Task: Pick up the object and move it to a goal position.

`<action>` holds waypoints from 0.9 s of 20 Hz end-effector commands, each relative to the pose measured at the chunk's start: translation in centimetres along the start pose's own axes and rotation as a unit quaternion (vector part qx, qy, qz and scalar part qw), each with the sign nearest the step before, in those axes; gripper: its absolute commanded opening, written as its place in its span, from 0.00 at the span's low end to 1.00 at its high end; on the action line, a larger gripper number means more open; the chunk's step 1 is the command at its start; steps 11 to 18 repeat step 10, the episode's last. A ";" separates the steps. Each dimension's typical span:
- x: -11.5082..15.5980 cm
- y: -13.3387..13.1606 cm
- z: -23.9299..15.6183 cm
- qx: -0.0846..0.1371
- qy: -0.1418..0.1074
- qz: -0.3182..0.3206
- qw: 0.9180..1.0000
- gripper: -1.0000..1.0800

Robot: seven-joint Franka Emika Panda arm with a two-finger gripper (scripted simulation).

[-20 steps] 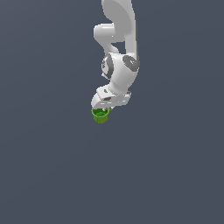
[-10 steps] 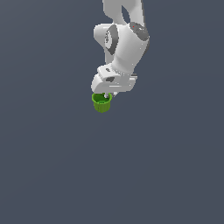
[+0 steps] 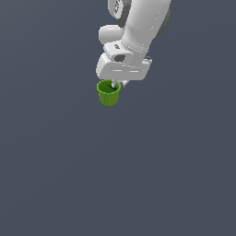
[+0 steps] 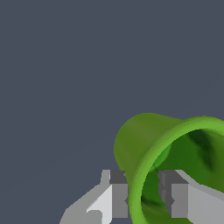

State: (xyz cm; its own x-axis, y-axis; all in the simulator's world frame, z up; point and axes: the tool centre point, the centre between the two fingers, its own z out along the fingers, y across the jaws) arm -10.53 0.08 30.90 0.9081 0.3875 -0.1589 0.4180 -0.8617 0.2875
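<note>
Beneath the white arm, the pincer (image 4: 143,197) pinches the rim of the small bright green tapered cup (image 3: 109,93), which has risen since a second ago; lift done, carry under way

cup (image 3: 109,96): bright green, faintly ribbed wall, darker green inside | arm (image 3: 133,32): white, grey joints | fingers (image 4: 118,199): grey, dark grey pads | surface (image 3: 69,175): plain slate grey

Around me I observe only a flat, uniform dark grey-blue surface (image 3: 60,175). Lighting is even and diffuse. I cannot distinguish floor from wall.
</note>
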 end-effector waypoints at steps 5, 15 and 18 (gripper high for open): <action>-0.3 0.5 -3.0 -0.001 0.000 0.001 1.000 0.00; -0.3 0.7 -3.6 -0.001 0.000 0.001 1.000 0.00; -0.3 0.7 -3.6 -0.001 0.000 0.001 1.000 0.00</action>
